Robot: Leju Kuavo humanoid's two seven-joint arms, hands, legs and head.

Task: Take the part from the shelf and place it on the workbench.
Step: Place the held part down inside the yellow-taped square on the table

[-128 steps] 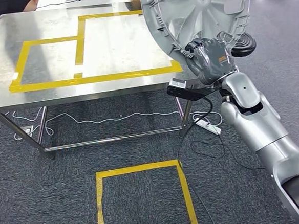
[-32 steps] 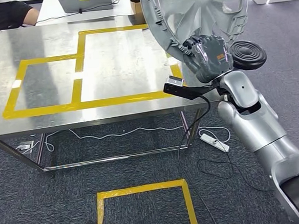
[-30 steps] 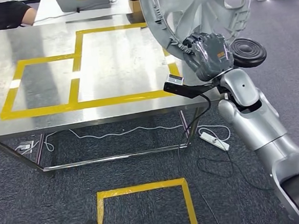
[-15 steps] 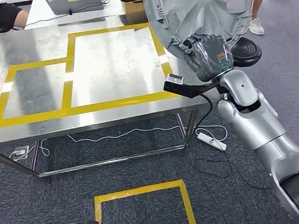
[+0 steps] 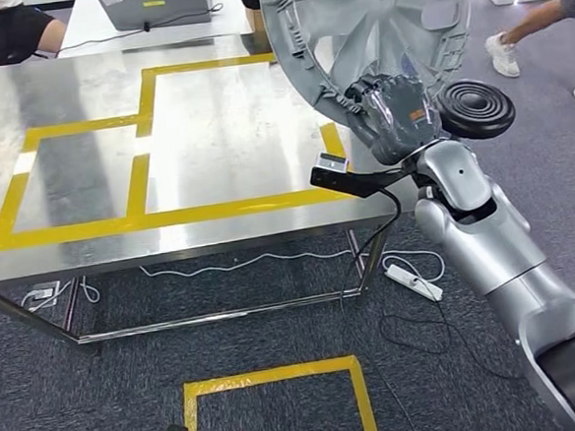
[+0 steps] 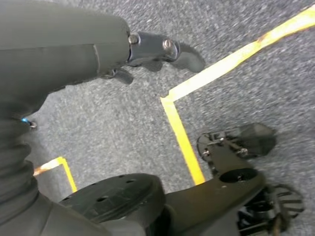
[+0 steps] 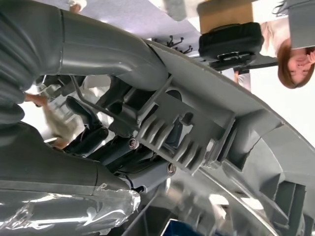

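Your right hand (image 5: 400, 114) grips the lower rim of the large grey ribbed plastic disc part (image 5: 376, 27), holding it upright above the right end of the steel workbench (image 5: 85, 244), over the yellow tape outlines (image 5: 136, 172) on its top. A black ridged disc (image 5: 476, 107) sits just beside the hand. Your left hand (image 6: 156, 51) hangs over grey carpet, fingers apart, holding nothing. A laptop (image 5: 152, 5) sits beyond the bench.

The right hand (image 7: 93, 132) grips the grey part's (image 7: 230, 142) ribbed rim.
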